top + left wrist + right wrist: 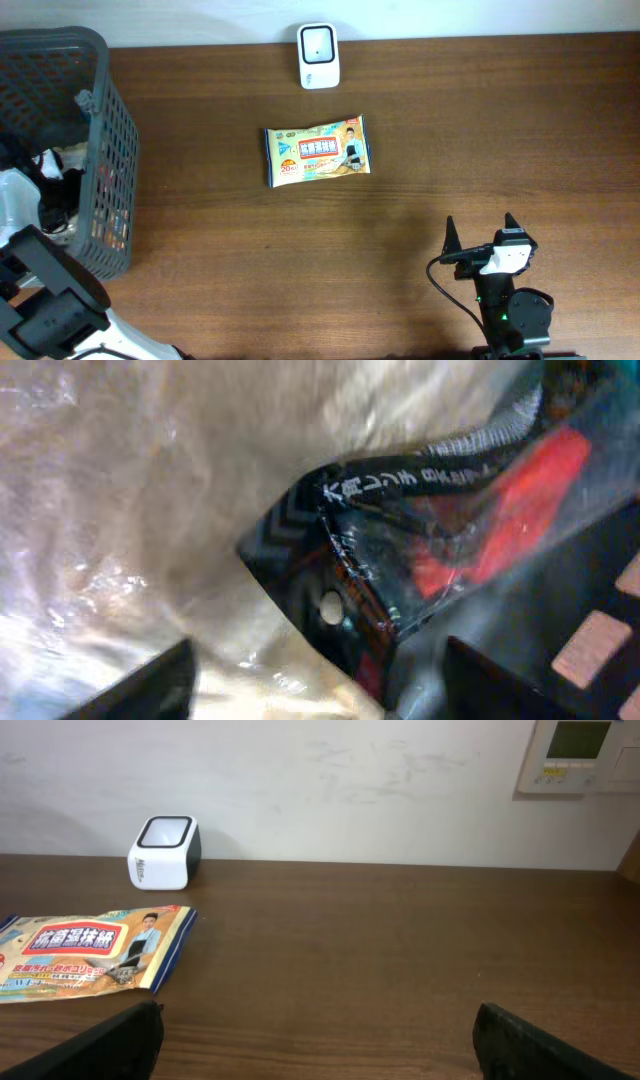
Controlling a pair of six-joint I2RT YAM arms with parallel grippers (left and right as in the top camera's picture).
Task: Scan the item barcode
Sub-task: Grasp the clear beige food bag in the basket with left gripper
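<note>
A flat yellow and blue snack packet (318,152) lies printed side up in the middle of the table, also at the left of the right wrist view (90,952). The white barcode scanner (319,55) stands behind it at the far edge (165,850). My right gripper (481,232) rests open near the front right, empty, its fingers wide apart (318,1020). My left arm reaches into the grey basket (110,150). There my left gripper (318,650) stands open over a clear plastic bag (120,510) and a black and red packaged item (400,550).
The mesh basket fills the left end of the table and holds several packaged goods. A wall runs right behind the scanner, with a control panel (580,755) mounted on it. Bare wood lies between the packet and my right gripper.
</note>
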